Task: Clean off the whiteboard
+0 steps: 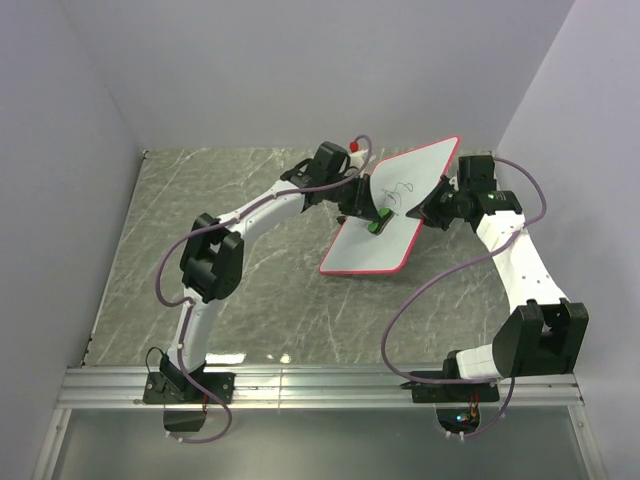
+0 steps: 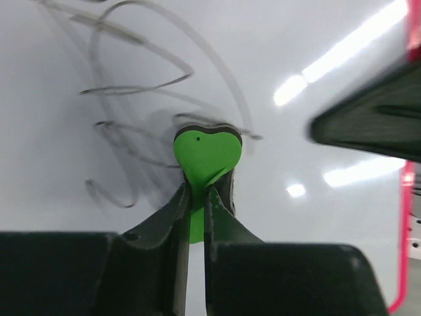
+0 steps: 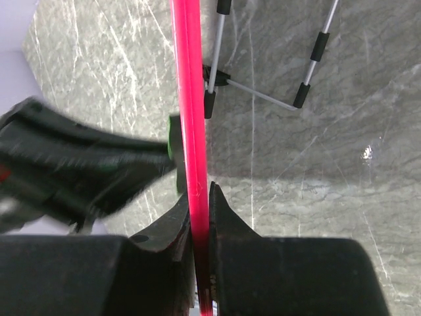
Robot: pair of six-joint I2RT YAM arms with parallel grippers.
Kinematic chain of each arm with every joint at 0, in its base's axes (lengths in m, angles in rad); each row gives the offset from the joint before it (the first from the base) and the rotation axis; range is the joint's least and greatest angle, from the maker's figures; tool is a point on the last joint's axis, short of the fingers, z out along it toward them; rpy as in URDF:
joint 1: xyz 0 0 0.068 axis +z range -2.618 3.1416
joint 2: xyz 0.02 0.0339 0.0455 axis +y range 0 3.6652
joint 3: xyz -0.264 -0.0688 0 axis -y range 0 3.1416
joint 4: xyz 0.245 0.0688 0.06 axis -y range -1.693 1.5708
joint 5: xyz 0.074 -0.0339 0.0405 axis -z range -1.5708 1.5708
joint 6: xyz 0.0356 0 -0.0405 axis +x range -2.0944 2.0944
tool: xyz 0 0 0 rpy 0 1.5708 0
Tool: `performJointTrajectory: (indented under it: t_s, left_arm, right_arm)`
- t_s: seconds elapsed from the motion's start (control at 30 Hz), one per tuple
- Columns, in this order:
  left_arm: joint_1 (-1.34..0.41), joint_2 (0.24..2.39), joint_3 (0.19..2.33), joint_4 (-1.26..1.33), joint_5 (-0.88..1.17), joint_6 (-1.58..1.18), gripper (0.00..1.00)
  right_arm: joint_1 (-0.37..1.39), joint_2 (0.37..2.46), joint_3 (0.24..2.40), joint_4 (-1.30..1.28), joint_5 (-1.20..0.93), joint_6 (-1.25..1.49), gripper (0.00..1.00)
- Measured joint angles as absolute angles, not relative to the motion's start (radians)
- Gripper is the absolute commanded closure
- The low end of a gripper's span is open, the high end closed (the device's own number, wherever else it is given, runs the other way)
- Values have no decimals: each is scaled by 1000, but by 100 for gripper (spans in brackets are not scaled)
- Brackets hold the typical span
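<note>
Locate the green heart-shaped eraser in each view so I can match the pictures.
Top external: eraser just above centre, on the whiteboard.
Left wrist: eraser dead centre, pinched in the left gripper, over the scribbles.
Right wrist: only a green sliver of eraser, left of the board's edge.
Shared landmark: the whiteboard's red rim.

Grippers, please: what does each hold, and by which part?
Left gripper pinches the green eraser by its middle; right gripper clamps the whiteboard by its rim.

table: grey marbled top | wire frame: silver rods, black sleeves | small red-white object: near far edge | walls: pale lilac
</note>
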State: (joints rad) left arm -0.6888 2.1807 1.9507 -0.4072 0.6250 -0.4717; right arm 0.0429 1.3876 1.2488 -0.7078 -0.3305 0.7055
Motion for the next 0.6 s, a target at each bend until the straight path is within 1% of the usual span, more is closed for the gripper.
performJointTrajectory:
  t_s: [0.27, 0.4, 0.6]
  left_arm:
    - [-565, 2189, 1725, -290, 632, -509, 100]
    - [-520, 2248, 1732, -279, 651, -519, 100]
    - [-538, 2257, 1807, -327, 649, -522, 100]
  right_arm:
    - [46, 1388, 1261, -722, -334, 704, 100]
    - [48, 1388, 1262, -722, -336, 691, 100]
    - [48, 1388, 1262, -720, -337, 690, 100]
